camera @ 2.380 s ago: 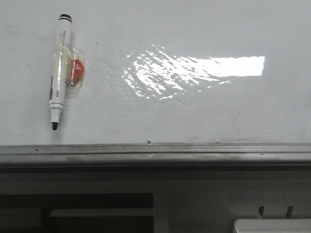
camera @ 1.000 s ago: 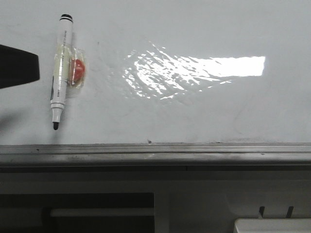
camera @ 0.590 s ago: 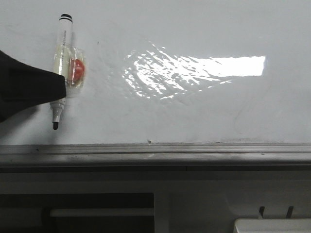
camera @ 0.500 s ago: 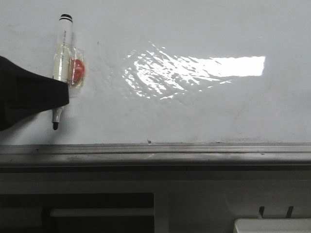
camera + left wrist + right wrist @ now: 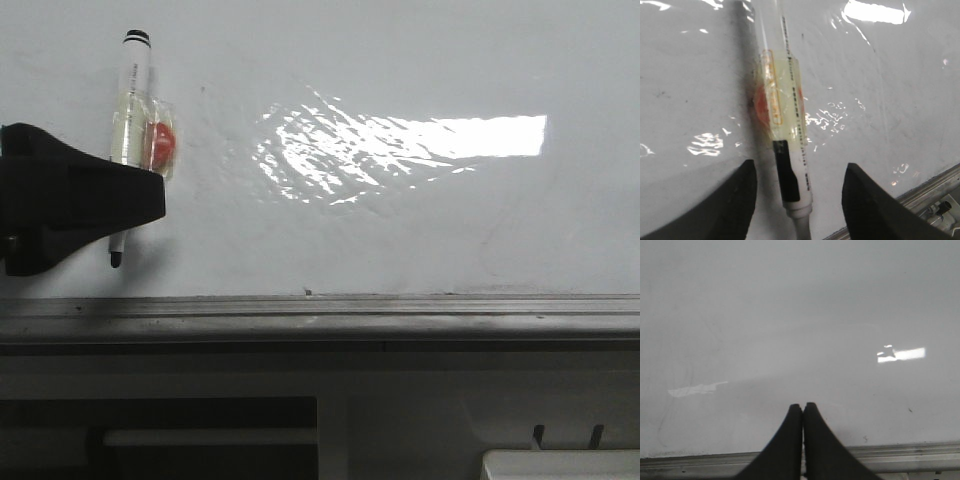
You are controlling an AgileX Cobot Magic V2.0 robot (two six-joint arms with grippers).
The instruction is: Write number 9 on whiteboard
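Note:
The whiteboard lies glossy white-grey with a bright glare patch. No number 9 shows on it. A white marker pen lies at its left, uncapped black tip toward the frame edge, with clear tape and a red piece on its barrel. My left gripper is open and reaches in from the left over the marker's lower barrel. In the left wrist view the marker lies between the spread fingers of the gripper, untouched. My right gripper is shut and empty over bare board.
The board's grey metal frame edge runs along the near side and also shows in the right wrist view. Below it are a dark ledge and panels, with a white box corner at the lower right.
My left gripper has come in from the left edge and moved right until it covers the marker's lower barrel. The marker and board have not moved.

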